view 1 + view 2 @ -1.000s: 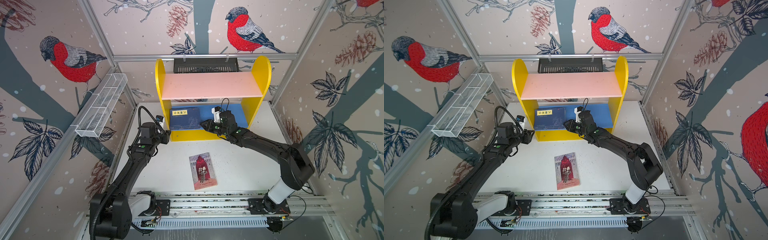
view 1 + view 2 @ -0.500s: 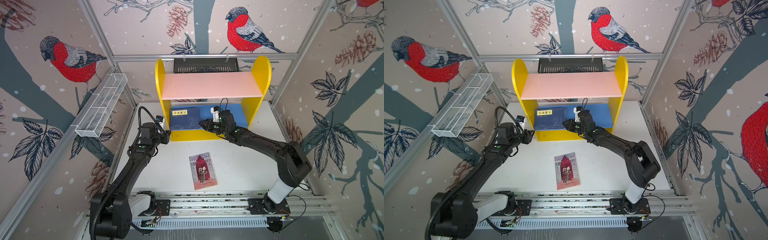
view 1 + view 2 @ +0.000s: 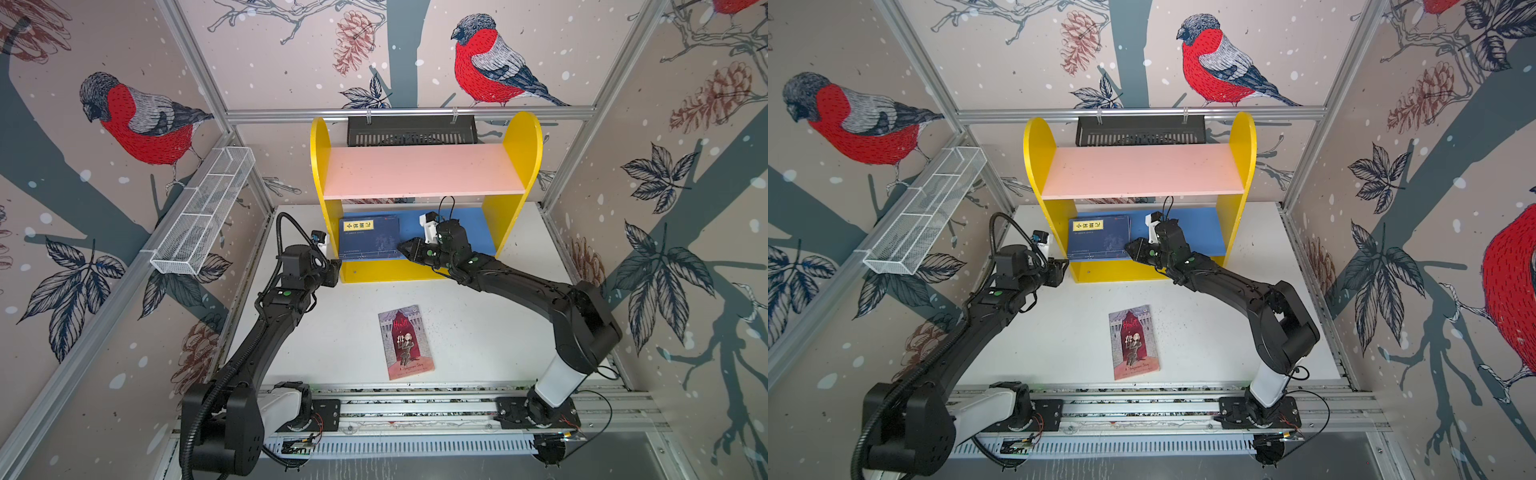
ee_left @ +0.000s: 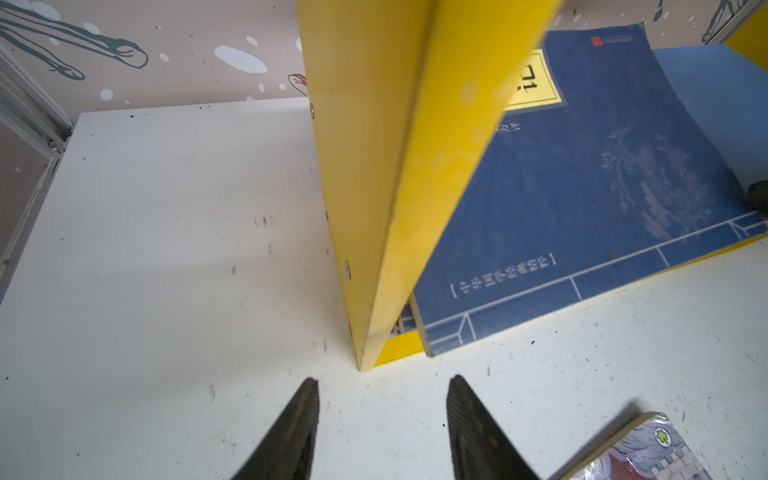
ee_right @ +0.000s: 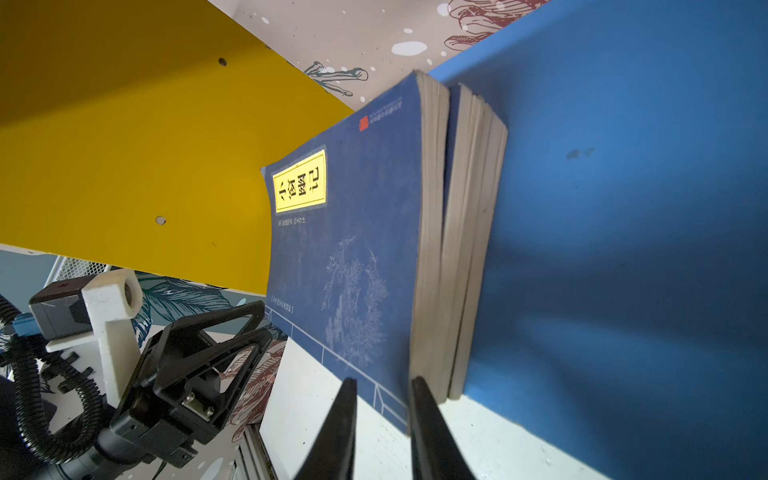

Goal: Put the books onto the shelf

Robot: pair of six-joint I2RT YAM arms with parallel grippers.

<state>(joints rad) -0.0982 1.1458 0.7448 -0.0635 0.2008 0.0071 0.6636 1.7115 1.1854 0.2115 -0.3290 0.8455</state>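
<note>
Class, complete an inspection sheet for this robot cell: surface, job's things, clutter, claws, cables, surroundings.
Surface: white table, flecked with dark specks.
Job's things: navy books stacked flat on the blue lower board of the shelf; Hamlet book flat on the table, not yet shelved.
Clutter: nothing seen.
Claws: left claw open, empty, beside the shelf's side panel; right claw narrowly gapped at the navy books' corner, grip unclear.
Cables: black hose loops over left wrist.
Surroundings: mesh tray on left wall; black basket behind shelf.

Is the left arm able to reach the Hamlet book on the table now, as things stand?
Probably yes. The left gripper is open and empty beside the yellow side panel of the shelf, and the Hamlet book lies flat on the table nearby, with nothing between them.
</note>
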